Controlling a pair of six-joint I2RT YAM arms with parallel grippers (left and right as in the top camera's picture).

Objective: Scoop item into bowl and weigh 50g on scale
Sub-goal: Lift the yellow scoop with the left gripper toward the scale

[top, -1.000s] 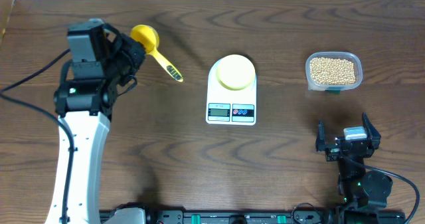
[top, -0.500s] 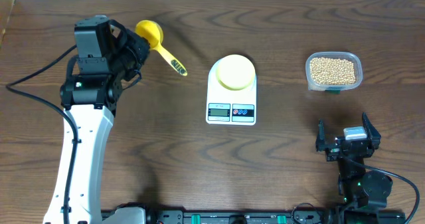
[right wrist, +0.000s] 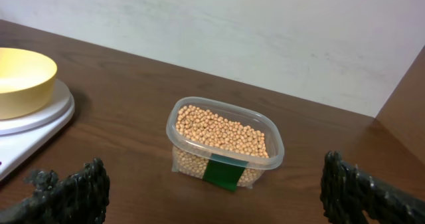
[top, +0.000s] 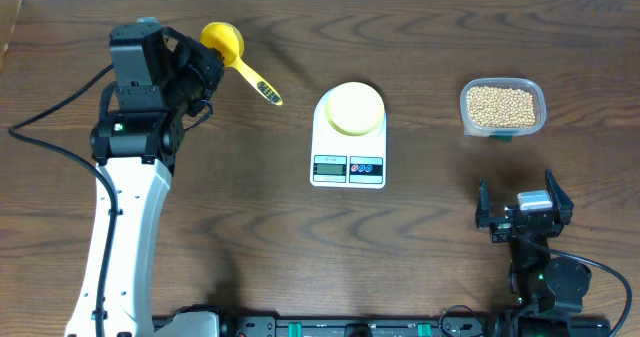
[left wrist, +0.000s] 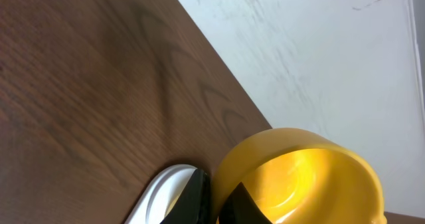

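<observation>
Gripping, left gripper (top: 207, 59): clenched on the yellow scoop (top: 224, 41) at its cup end; in the left wrist view the black fingertips (left wrist: 194, 192) sit tight against the cup wall.
Scoop: at the far left part of the table (top: 420, 37), close to its back edge; the handle slants from the cup toward the scale. The cup interior seen from the left wrist holds no beans. The scoop does not touch the table.
Right gripper (top: 520, 203): released, jaws spread wide, nothing between them; it sits at the near right of the table, well apart from every object.
Scale (top: 348, 149): white, at the table's centre, display and two buttons facing the near edge. The reading is too small to make out.
Bowl (top: 353, 108): pale yellow, resting on the scale's platform; no beans show in it from overhead.
Beans (top: 500, 105): tan, all lying in the clear plastic container (top: 541, 95), filling it close to the rim.
Container position: right of the scale and apart from it, directly ahead of the right gripper; a green label shows on its near wall in the right wrist view.
</observation>
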